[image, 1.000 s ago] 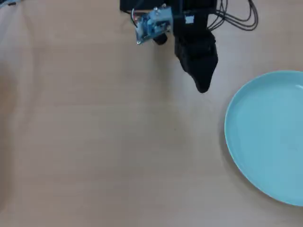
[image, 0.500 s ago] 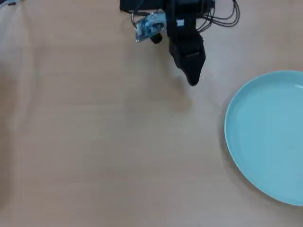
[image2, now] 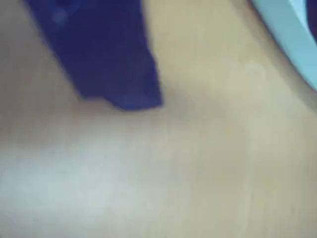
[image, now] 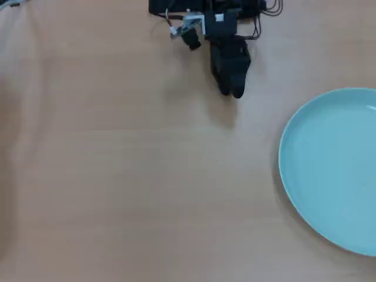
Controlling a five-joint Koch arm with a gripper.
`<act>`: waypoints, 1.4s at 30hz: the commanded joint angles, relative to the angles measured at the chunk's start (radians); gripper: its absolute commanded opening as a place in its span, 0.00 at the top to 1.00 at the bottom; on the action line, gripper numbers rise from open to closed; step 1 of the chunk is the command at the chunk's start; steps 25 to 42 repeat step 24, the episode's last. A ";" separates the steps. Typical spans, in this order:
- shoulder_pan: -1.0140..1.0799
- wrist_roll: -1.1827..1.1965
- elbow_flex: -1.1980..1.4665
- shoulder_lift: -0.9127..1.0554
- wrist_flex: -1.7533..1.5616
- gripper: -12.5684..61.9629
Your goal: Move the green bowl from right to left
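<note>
One green bowl (image: 332, 170) lies well apart from the gripper (image: 231, 91), whose jaw state is unclear

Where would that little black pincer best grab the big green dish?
Probably by the rim. The green bowl is shallow, lies flat and is much wider than the pincer, so only its thin raised edge fits between the jaws. The nearest edge is its left side in the overhead view, reached from above.

A plain light wooden table (image: 117, 176) fills both views.
</note>
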 commanded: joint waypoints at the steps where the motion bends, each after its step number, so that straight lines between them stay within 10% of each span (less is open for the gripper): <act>1: 0.014 0.009 0.067 0.091 -0.138 0.32; 42: 0.109 0.012 0.129 0.084 -0.086 0.32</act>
